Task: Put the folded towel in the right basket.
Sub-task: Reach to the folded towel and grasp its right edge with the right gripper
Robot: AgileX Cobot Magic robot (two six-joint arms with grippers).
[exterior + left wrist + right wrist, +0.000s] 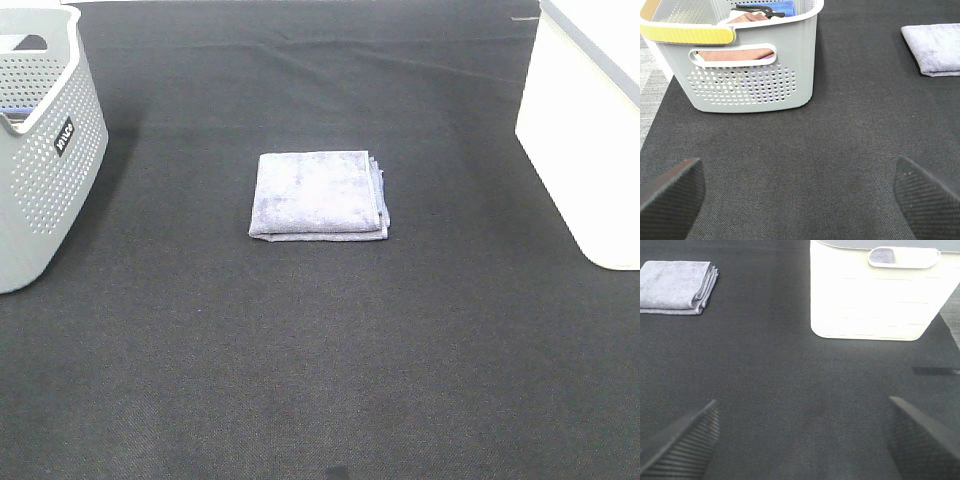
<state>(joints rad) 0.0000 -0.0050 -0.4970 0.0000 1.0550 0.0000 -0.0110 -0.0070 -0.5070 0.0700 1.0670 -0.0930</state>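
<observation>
A folded lavender-grey towel lies flat on the black mat in the middle of the table. It also shows in the left wrist view and in the right wrist view. The right basket is white and stands at the right edge; the right wrist view shows its wall and handle slot. Neither arm shows in the exterior high view. My left gripper is open and empty above the mat, near the grey basket. My right gripper is open and empty, in front of the white basket.
A grey perforated basket stands at the left edge; it holds folded cloths and has a yellow handle. The black mat covers the table. Bare grey surface shows beyond the mat's edge.
</observation>
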